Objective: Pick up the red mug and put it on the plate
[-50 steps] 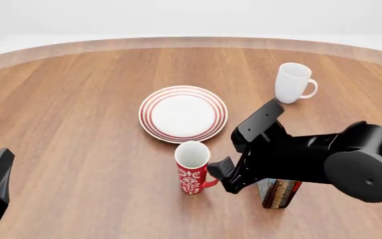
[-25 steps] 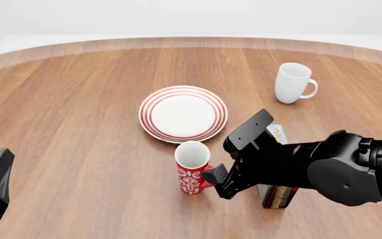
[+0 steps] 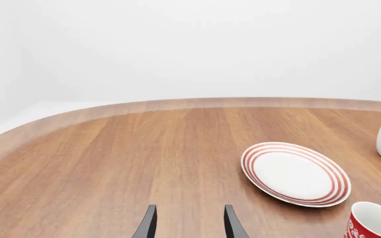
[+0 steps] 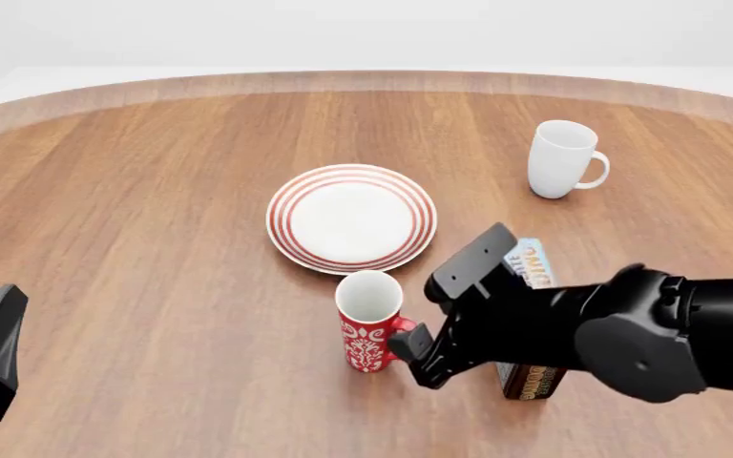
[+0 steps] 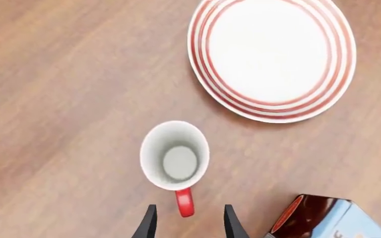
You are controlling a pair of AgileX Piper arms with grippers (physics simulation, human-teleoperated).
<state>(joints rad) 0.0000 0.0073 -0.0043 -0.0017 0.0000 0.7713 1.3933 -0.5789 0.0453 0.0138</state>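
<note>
red mug handle between the right gripper's fingers

the red mug (image 4: pixel 369 332) stands upright on the bench (image 4: pixel 150 239), just short of the plate (image 4: pixel 351 218). the right gripper (image 5: pixel 187 223) is parted narrowly, straddling its handle (image 5: pixel 184 202) without touching. the left gripper (image 3: pixel 187 224), parted, hangs well apart.

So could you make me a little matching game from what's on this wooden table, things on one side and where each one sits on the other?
Things:
1. tall red patterned mug
2. round white plate with red rings
3. plain white mug
4. brown and blue box

Places:
A. far right of the table
B. mostly hidden behind the right arm
C. middle of the table
D. just in front of the plate, its handle between the right hand fingers

Pairs: 1-D, 2-C, 3-A, 4-B
</note>
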